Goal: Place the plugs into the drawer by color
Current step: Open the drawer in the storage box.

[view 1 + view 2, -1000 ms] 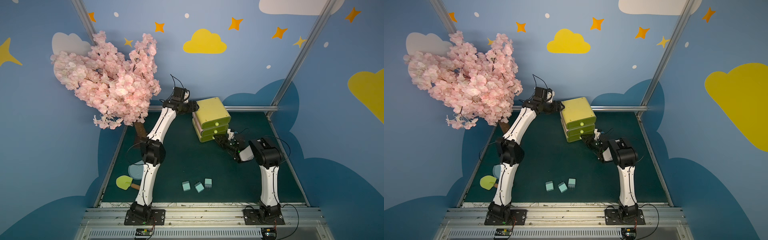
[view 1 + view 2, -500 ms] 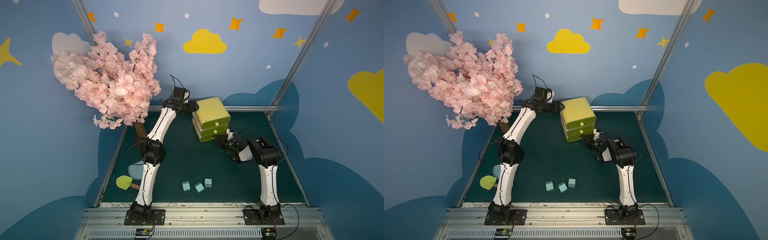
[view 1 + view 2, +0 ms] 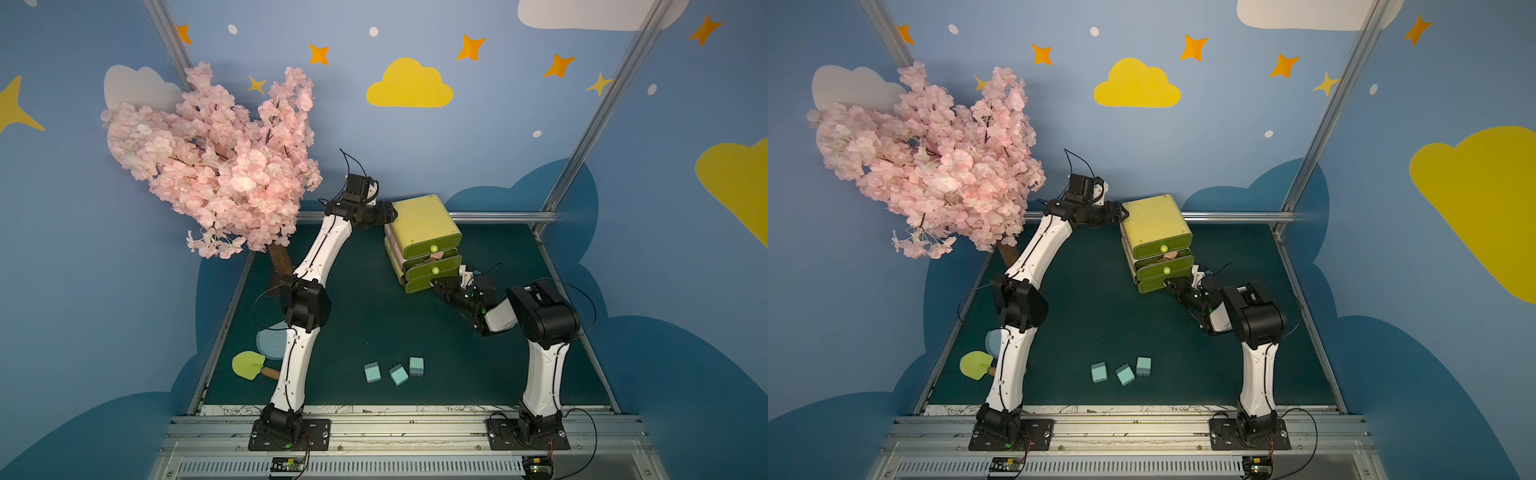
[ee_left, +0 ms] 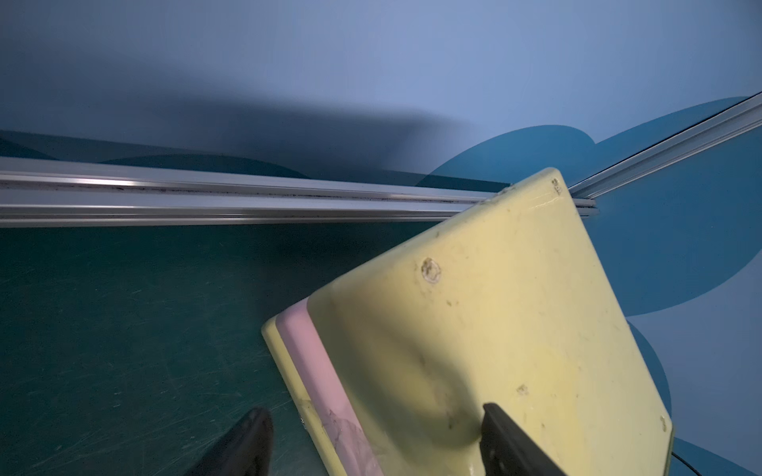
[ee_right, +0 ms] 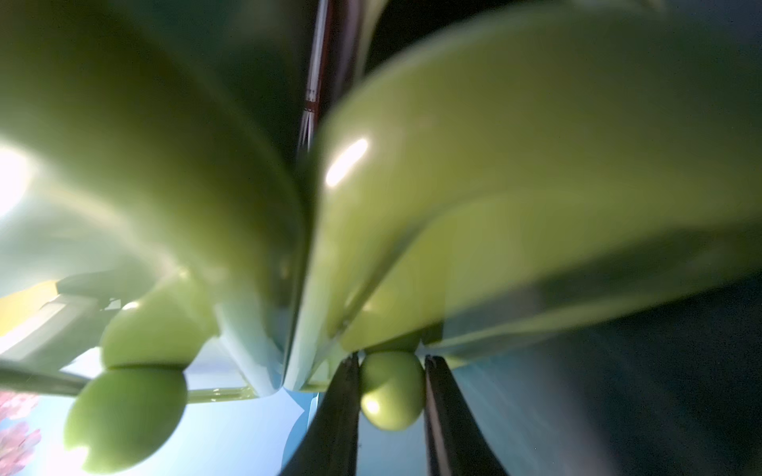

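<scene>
The yellow-green drawer point(image 3: 419, 226) point(image 3: 1152, 224) stands at the back of the mat. Its middle tray is slightly out, with a peach-pink plug point(image 3: 435, 258) showing in it. My right gripper point(image 3: 436, 284) point(image 5: 391, 395) is shut on the bottom knob point(image 5: 391, 389), low at the front. My left gripper point(image 3: 390, 212) point(image 4: 377, 441) is open at the cabinet's back left corner, one finger point(image 4: 507, 441) over the top, the other beside it. Three light blue plugs point(image 3: 372, 372) point(image 3: 399, 374) point(image 3: 416, 367) lie near the front edge.
A pink blossom tree point(image 3: 216, 166) overhangs the back left. A yellow-green toy shovel point(image 3: 249, 365) and a pale blue disc point(image 3: 268, 345) lie at the front left beside my left arm. An aluminium rail point(image 3: 498, 216) runs along the back.
My right gripper's jaws have closed on the bottom knob. The left arm, the cabinet and the blue plugs have not moved.
</scene>
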`<action>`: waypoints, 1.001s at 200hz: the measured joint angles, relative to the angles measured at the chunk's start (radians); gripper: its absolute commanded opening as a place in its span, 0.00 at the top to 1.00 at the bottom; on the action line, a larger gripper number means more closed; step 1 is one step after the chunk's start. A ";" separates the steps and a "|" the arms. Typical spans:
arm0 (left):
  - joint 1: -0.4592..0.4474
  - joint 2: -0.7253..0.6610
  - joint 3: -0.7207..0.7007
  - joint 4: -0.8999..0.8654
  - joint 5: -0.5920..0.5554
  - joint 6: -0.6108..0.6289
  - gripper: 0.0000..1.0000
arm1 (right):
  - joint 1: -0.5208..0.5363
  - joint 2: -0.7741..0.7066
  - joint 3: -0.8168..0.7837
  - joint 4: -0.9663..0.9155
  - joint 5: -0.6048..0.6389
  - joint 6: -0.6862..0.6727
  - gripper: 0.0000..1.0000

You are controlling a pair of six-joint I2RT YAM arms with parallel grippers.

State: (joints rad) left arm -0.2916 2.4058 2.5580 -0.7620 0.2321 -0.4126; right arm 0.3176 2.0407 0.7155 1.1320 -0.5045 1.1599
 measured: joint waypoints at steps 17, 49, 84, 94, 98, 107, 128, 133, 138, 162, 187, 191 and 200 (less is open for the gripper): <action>0.000 0.000 0.000 0.000 0.000 0.000 0.20 | 0.007 -0.048 -0.031 -0.045 0.035 -0.009 0.91; 0.000 0.000 -0.001 0.000 0.001 0.000 0.20 | 0.012 -0.099 -0.108 -0.080 0.065 -0.018 0.92; 0.000 0.000 -0.001 0.000 0.001 -0.002 0.20 | 0.020 -0.156 -0.153 -0.125 0.089 -0.041 0.92; 0.000 0.000 -0.001 0.000 0.001 -0.002 0.20 | 0.022 -0.164 -0.167 -0.126 0.092 -0.046 0.92; 0.000 0.000 -0.001 0.000 0.002 -0.002 0.20 | 0.023 -0.168 -0.174 -0.125 0.094 -0.048 0.92; -0.001 0.000 -0.002 0.000 0.002 -0.003 0.20 | 0.023 -0.180 -0.189 -0.125 0.097 -0.054 0.92; -0.001 0.000 -0.002 0.001 0.000 -0.003 0.20 | 0.024 -0.217 -0.231 -0.129 0.102 -0.070 0.88; -0.001 0.000 -0.002 0.001 0.000 -0.003 0.20 | 0.024 -0.224 -0.238 -0.132 0.102 -0.074 0.86; -0.001 0.000 -0.002 0.001 0.000 -0.003 0.20 | 0.024 -0.230 -0.242 -0.135 0.103 -0.080 0.84; -0.001 0.000 -0.003 0.002 0.001 -0.003 0.20 | 0.024 -0.255 -0.249 -0.165 0.105 -0.107 0.74; -0.001 0.000 -0.003 0.003 0.001 -0.003 0.20 | 0.024 -0.317 -0.265 -0.234 0.119 -0.142 0.71; -0.001 0.000 -0.003 0.003 0.001 -0.003 0.20 | 0.024 -0.333 -0.270 -0.250 0.124 -0.151 0.73; -0.001 0.000 -0.003 0.004 0.001 -0.003 0.20 | 0.024 -0.370 -0.284 -0.283 0.131 -0.163 0.76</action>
State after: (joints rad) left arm -0.2924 2.4058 2.5546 -0.7582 0.2329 -0.4152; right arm 0.3416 1.6707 0.4313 0.8490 -0.3733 0.9974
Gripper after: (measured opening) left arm 0.800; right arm 0.278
